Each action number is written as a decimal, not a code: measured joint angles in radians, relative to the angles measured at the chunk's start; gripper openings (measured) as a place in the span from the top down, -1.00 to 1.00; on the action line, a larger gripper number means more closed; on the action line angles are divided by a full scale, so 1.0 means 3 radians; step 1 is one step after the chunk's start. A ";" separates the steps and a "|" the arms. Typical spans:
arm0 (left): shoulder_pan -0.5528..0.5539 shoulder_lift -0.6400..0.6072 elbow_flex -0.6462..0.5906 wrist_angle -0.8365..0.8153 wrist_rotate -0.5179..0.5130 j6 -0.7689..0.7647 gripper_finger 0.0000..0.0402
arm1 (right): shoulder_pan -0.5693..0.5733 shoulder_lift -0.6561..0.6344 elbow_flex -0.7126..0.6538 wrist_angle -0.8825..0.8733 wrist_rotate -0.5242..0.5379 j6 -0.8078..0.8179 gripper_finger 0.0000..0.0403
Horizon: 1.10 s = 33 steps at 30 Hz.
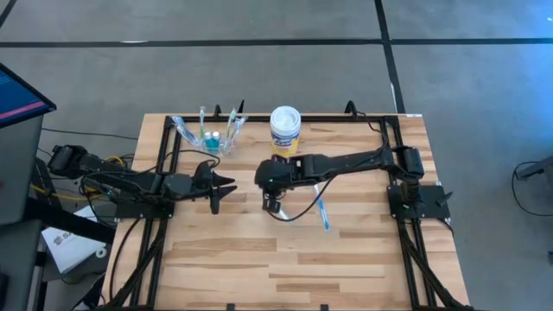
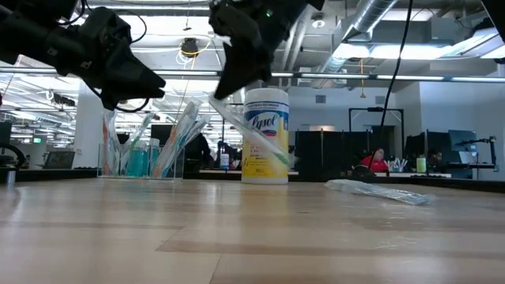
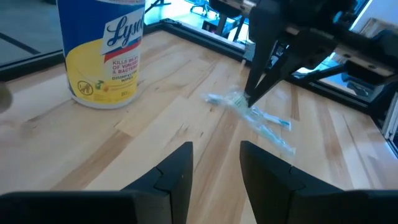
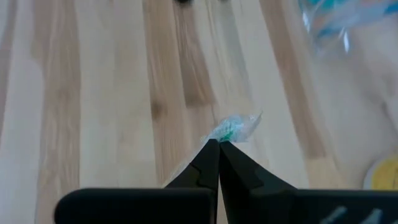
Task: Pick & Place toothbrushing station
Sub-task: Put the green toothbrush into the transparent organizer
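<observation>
I am reading "Lysol" in blue script on the yellow label of the white-lidded round wipes tub (image 2: 264, 136), standing upright at the table's far edge; some smaller label print is legible. Just beside it, the small clear plastic cup (image 1: 210, 139) is holding several slim wrapped toothbrushes and teal-and-white bottles. The right gripper (image 4: 217, 144) is hovering mid-table, fingers pinched tight on one end of a clear-wrapped green-and-white toothbrush (image 2: 248, 132), lifting it tilted. Another wrapped blue toothbrush (image 1: 321, 212) is lying on the light wooden table (image 1: 346, 259). The left gripper (image 3: 214, 162) is waiting nearby, fingers parted.
</observation>
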 joint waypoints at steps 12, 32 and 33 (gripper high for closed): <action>0.0000 0.0000 0.0000 0.0224 -0.0070 0.0035 0.37 | 0.0003 -0.0003 0.0215 0.0477 -0.0003 -0.0416 1.00; 0.0000 -0.0001 -0.0001 0.0765 0.0182 0.0418 0.37 | -0.0112 -0.0005 0.0387 0.1007 -0.0008 -0.0743 1.00; 0.0000 -0.0001 -0.0001 0.0772 0.0182 0.0418 0.37 | -0.0112 -0.0005 0.0387 0.1030 -0.0009 -0.0744 1.00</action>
